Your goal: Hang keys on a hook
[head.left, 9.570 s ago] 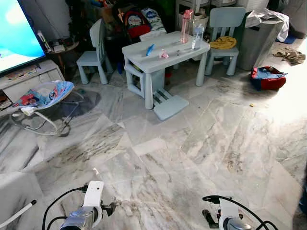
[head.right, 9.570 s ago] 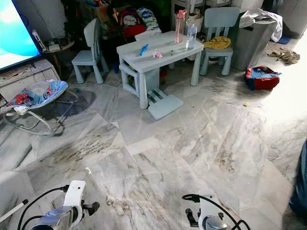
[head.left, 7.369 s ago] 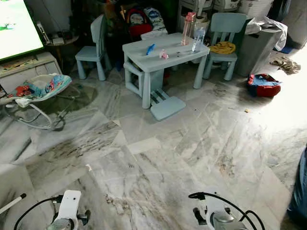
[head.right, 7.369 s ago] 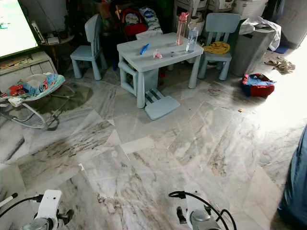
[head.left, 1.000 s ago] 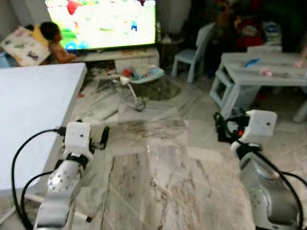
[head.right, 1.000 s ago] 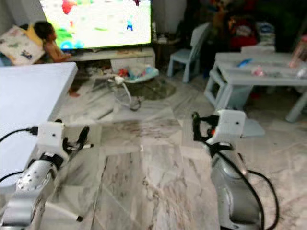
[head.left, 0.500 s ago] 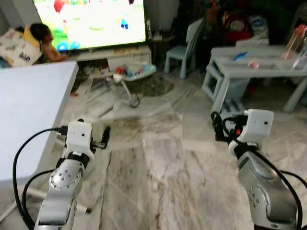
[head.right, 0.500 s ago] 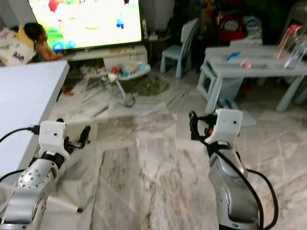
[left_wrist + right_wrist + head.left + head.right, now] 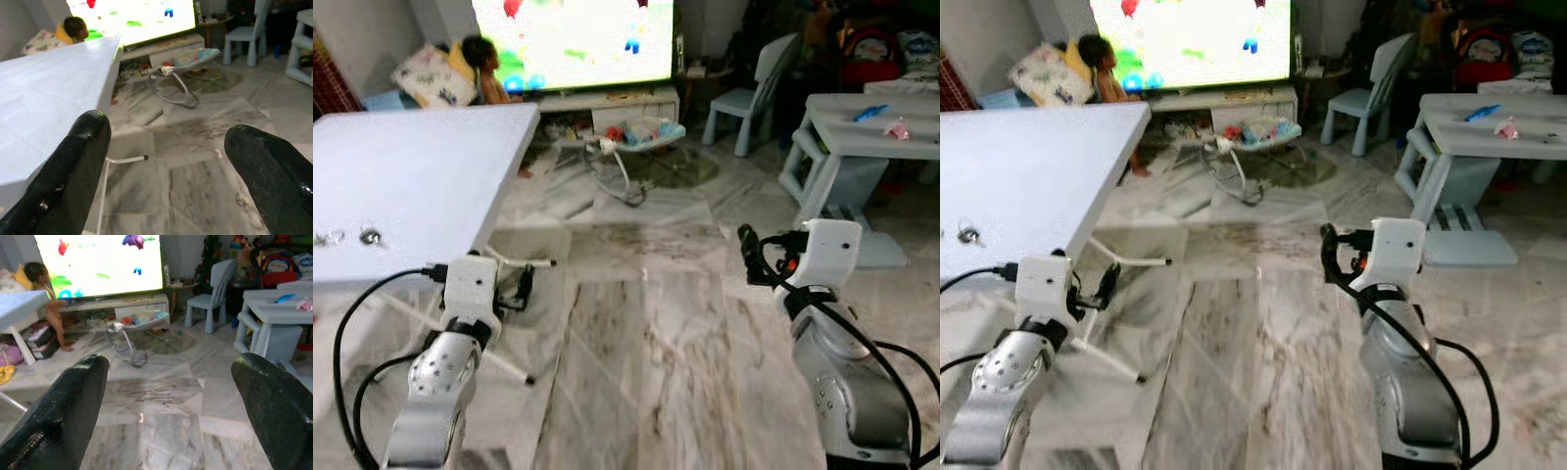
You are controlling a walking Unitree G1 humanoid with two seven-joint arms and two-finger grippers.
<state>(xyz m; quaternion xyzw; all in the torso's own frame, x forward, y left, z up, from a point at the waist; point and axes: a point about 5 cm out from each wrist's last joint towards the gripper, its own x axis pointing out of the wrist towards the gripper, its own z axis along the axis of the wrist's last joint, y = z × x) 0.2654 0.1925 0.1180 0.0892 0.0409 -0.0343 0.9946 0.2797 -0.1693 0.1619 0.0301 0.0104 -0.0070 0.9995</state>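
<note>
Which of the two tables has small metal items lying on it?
The large white table at the robot's left; small metal items lie near its edge, unlike the light-blue children's table.

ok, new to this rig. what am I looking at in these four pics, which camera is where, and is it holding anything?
It is a walking humanoid robot in a living room. The two wide pictures come from a stereo camera in its head, looking forward and down: the silver left arm ends in the left claw, the right arm in the right claw.

The other two pictures come from cameras on each wrist, looking out between that claw's two black fingers. In both, the fingers stand wide apart with nothing between them, so it holds nothing.

To the robot's left is a white table with small metal items, likely the keys, near its edge. Ahead are a TV, a baby bouncer and a pale blue children's table.
</note>
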